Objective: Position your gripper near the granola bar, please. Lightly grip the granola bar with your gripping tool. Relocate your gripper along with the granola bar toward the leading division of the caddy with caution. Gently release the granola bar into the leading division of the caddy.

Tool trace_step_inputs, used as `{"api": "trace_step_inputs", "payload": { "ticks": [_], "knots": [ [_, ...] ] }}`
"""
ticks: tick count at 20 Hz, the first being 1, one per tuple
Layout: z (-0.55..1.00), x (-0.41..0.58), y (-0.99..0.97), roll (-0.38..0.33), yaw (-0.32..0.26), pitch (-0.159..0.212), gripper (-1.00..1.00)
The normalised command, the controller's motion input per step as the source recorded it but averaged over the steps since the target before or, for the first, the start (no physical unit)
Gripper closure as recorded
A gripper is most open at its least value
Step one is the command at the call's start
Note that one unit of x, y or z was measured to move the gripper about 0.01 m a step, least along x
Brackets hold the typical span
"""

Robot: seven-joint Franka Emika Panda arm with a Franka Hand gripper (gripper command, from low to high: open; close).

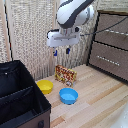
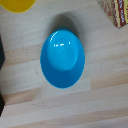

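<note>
The granola bar box [image 1: 65, 75], yellow and red, stands upright on the wooden floor by the back wall; a corner of it shows in the wrist view [image 2: 115, 11]. My gripper [image 1: 61, 51] hangs high above the floor, above and slightly to the exterior view's left of the box, with its blue-tipped fingers apart and empty. The fingers do not show in the wrist view. The black caddy [image 1: 20, 95] stands at the exterior view's left, its dividers making compartments.
A blue bowl [image 1: 68, 96] lies in front of the box and shows in the middle of the wrist view [image 2: 62, 57]. A yellow bowl [image 1: 45, 87] sits beside the caddy, and its edge shows in the wrist view [image 2: 17, 5]. Brown wooden drawers [image 1: 111, 45] stand at the exterior view's right.
</note>
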Motion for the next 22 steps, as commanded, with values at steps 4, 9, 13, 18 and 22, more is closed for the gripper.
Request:
{"api": "trace_step_inputs", "payload": {
  "ticks": [4, 9, 13, 18, 22],
  "knots": [
    [-0.25, 0.349, -0.74, 0.087, 0.018, -0.007, -1.00],
    [-0.26, 0.358, -0.82, 0.097, 0.030, -0.011, -1.00],
    [-0.28, 0.242, -0.61, 0.067, 0.043, -0.004, -1.00],
    [-0.32, 0.012, -0.08, -0.003, 0.052, 0.001, -1.00],
    [-0.25, 0.000, 0.11, -0.037, 0.052, 0.000, -1.00]
  ]
}}
